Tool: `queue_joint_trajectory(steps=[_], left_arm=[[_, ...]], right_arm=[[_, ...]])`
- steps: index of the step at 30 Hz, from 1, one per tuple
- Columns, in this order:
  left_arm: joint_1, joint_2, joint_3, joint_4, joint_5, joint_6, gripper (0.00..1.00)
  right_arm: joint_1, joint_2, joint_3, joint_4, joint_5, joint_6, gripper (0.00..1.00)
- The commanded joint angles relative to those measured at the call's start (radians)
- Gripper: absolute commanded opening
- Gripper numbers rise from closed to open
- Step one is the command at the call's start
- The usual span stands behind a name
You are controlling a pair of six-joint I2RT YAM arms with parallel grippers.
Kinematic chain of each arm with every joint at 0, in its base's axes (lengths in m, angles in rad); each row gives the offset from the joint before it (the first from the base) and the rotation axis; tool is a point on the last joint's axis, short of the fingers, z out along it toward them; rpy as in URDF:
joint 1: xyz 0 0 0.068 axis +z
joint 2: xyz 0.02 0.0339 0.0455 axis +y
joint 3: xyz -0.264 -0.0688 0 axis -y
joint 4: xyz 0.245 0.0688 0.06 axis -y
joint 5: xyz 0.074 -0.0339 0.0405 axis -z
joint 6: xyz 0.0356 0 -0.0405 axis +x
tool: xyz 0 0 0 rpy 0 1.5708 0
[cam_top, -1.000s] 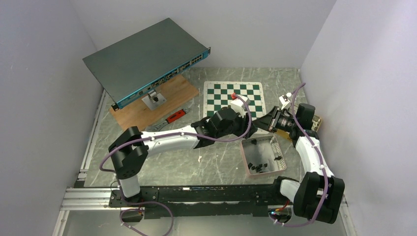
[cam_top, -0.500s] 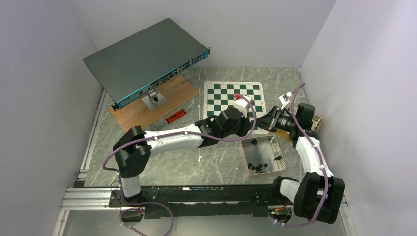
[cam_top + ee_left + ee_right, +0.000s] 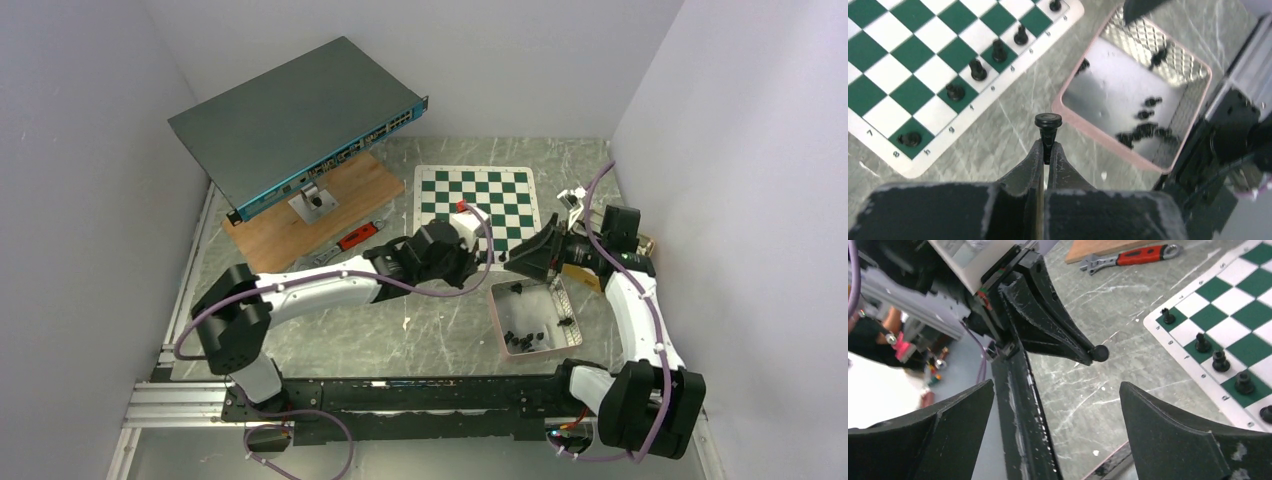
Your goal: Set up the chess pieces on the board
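Jaws of the left gripper (image 3: 1047,152) clamp one chess piece (image 3: 1048,122) beside the near edge of the board (image 3: 913,95). The right gripper (image 3: 1055,390) stands wide open.

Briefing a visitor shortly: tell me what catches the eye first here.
The left gripper, shut on a black chess piece, hangs between the board and the pink-rimmed tray. A row of black pieces lines the board's edge nearest the tray; a grey network switch leans at far left.

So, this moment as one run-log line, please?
left gripper: shut on small black chess piece; right gripper: open, empty; green-white board: partly set
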Motion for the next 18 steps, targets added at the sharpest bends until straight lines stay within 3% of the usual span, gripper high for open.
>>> queue_joint_trajectory(steps=[1,5,8,12,18], left_arm=[[0.014,-0.131,-0.056,-0.08,0.222,0.126,0.0],[0.025,-0.184,-0.055,-0.182,0.416,0.188,0.0],[0.038,-0.193,-0.023,-0.27,0.566,0.207,0.0],[0.054,-0.179,0.006,-0.322,0.667,0.206,0.0],[0.071,-0.124,0.052,-0.334,0.718,0.18,0.0]], right_arm=[[0.001,-0.014,0.114,-0.431,-0.099,-0.576,1.0],[0.009,0.018,0.179,-0.685,-0.075,-0.924,1.0],[0.069,0.078,0.264,-1.041,0.011,-1.466,1.0],[0.147,0.028,0.256,-1.027,0.138,-1.656,1.0],[0.308,-0.118,0.12,-0.747,0.164,-1.529,0.99]])
